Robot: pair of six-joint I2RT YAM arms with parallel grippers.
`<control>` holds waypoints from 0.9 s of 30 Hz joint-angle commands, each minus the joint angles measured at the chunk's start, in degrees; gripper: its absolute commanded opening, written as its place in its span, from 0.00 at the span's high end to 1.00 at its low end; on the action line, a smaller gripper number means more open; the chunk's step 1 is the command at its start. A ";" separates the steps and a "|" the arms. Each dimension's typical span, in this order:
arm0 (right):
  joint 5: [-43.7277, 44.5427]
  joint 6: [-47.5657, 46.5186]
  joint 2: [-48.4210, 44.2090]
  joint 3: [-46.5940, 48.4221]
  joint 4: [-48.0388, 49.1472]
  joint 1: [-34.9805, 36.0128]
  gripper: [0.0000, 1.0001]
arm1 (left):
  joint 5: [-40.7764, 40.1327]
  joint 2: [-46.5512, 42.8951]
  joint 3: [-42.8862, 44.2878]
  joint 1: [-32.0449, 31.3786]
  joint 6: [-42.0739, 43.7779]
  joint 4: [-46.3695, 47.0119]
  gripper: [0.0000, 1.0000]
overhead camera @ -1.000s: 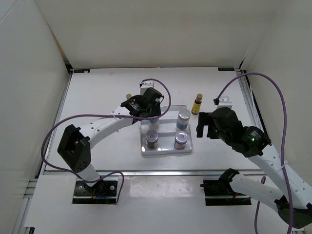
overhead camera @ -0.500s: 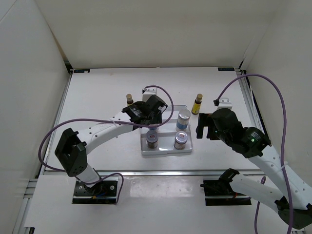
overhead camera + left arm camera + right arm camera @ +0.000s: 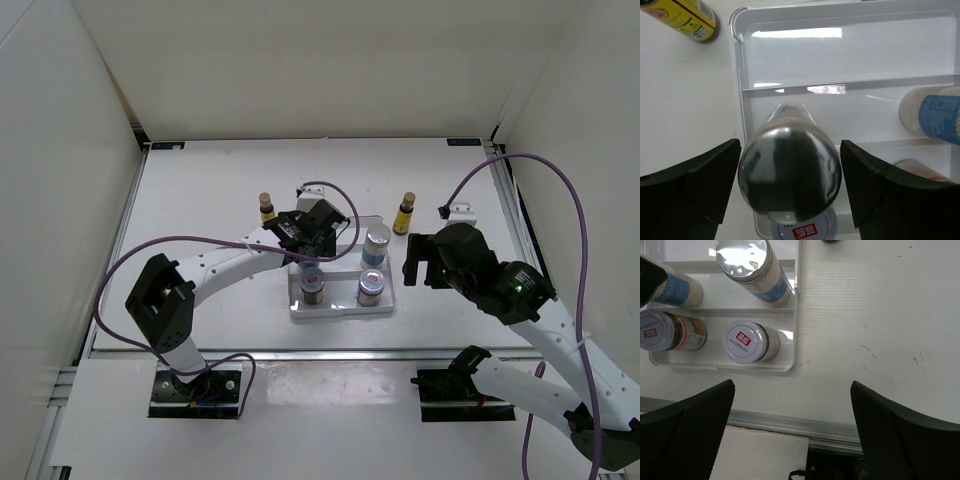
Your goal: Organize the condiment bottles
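Condiment bottle with a silver cap (image 3: 790, 172) fills the lower middle of your left wrist view. Your left gripper (image 3: 790, 145) is opening around it, one finger on each side, over the left part of the white tray (image 3: 738, 95). Whether its base touches the tray is unclear. Its blue-labelled twin (image 3: 930, 117) stands at that view's right edge. In the top view, one short jar (image 3: 313, 283) and another (image 3: 371, 287) fill the tray's bottom row. One amber bottle (image 3: 266, 208) stands on the table (image 3: 200, 200) upper left of the tray, and a second (image 3: 405, 212) stands upper right. Your right gripper (image 3: 415, 258) hangs just right of the tray, spread wide and holding nothing.
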 commanded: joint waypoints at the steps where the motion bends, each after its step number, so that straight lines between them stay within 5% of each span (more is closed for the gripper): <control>1: -0.33 0.15 -1.14 -0.74 -0.92 0.23 0.00 | -0.99 -1.18 0.96 0.00 -0.87 -0.81 0.05; 8: 0.46 0.67 1.22 2.59 -3.11 0.23 0.00 | 2.35 -4.25 9.20 2.03 3.34 -5.28 0.01; 15: 4.68 -4.15 11.13 9.79 -2.60 -3.97 0.00 | -4.05 -12.50 17.30 2.73 10.46 -11.61 0.01; 22: -6.02 -11.98 24.32 18.49 6.64 -14.34 0.11 | -7.76 -21.47 6.26 10.37 14.42 -11.62 0.01; 25: -11.30 -13.48 32.50 24.27 7.78 -19.97 0.33 | -7.76 -24.90 -0.76 13.01 13.90 -11.62 0.01; 27: -12.62 -14.01 38.21 27.54 7.78 -22.17 0.37 | -7.76 -27.19 -4.56 14.68 13.37 -9.43 0.01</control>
